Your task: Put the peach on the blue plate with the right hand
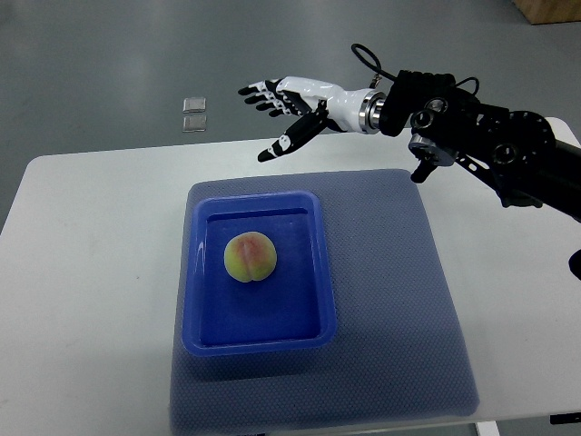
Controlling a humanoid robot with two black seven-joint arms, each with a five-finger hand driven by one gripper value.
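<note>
— Where is the right hand [289,105], and what has it got?

— It has nothing. The fingers [259,92] are stretched out flat and a little spread, the thumb [289,141] dropped below them, pointing toward the picture's left. The hand is white with black fingertips, and its black arm [490,141] comes in from the right edge. It hangs over the far edge of the desk [82,263], beyond the plate and clear of everything on the desk.

— And the peach?

— The peach [251,257] lies in the blue plate [259,336] (really a shallow rectangular tray with a raised rim), a bit left of the middle of its floor and touching none of the walls. It is yellow-green with a reddish blush on top. The hand is well apart from it, up and to the right.

— What is the plate sitting on?

— A grey-blue textured mat [399,300], with the plate on the mat's left half. The mat lies on the white desk, its near edge close to the near edge of the desk.

— Anything else around?

— Two small square pieces [193,113], pale and glossy, lie on the grey floor [109,54] beyond the desk, one just behind the other, left of the hand. What they are I cannot tell.
</note>
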